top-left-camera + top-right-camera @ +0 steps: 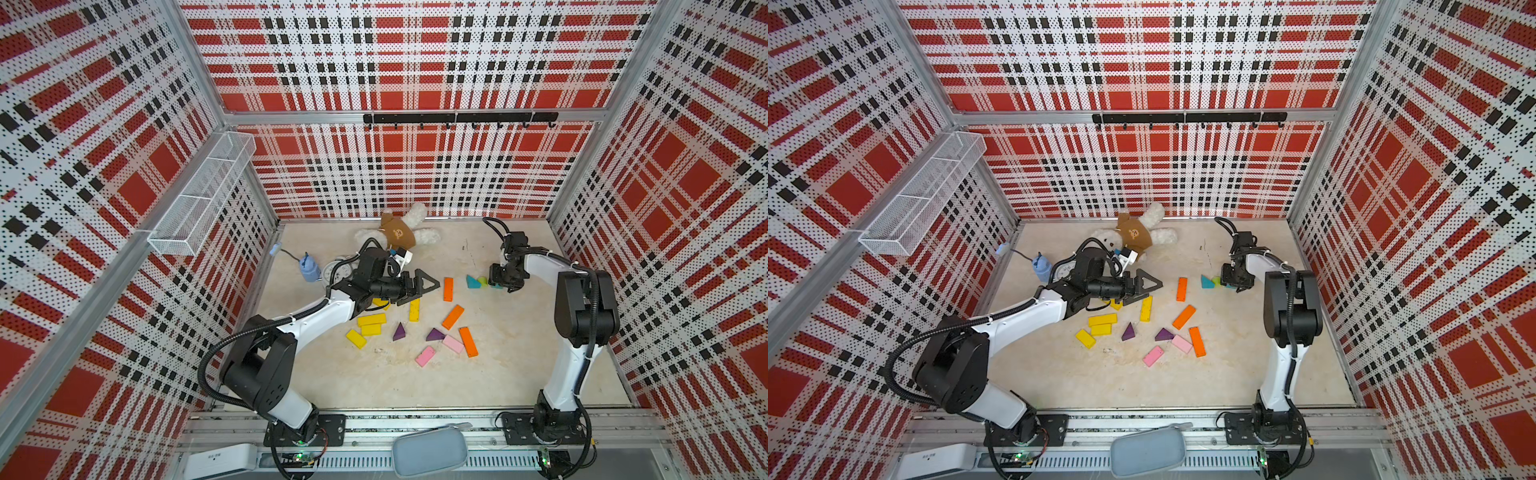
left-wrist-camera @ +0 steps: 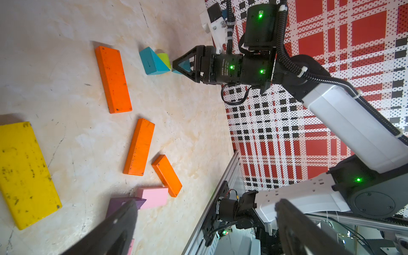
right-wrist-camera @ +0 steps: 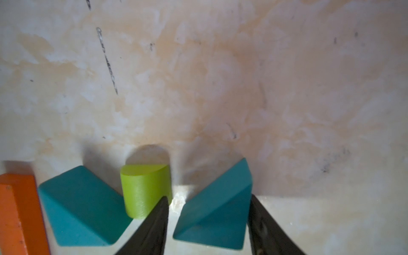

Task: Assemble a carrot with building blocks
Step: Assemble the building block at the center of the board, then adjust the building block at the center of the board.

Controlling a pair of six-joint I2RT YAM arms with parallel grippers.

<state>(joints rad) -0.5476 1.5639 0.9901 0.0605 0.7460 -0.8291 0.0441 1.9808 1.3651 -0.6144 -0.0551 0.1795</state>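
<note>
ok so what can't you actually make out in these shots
- White alarm clock: both top views, mostly behind the left arm.
- Yellow block: both top views, largely under the left gripper.
- Teal triangle: top views, nearly covered by the right gripper straddling it.
- Purple triangle: left wrist view, partly behind a left gripper finger.

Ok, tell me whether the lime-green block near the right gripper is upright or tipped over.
Tipped over. The lime-green block lies on the table, flat face down, curved side up.
</note>
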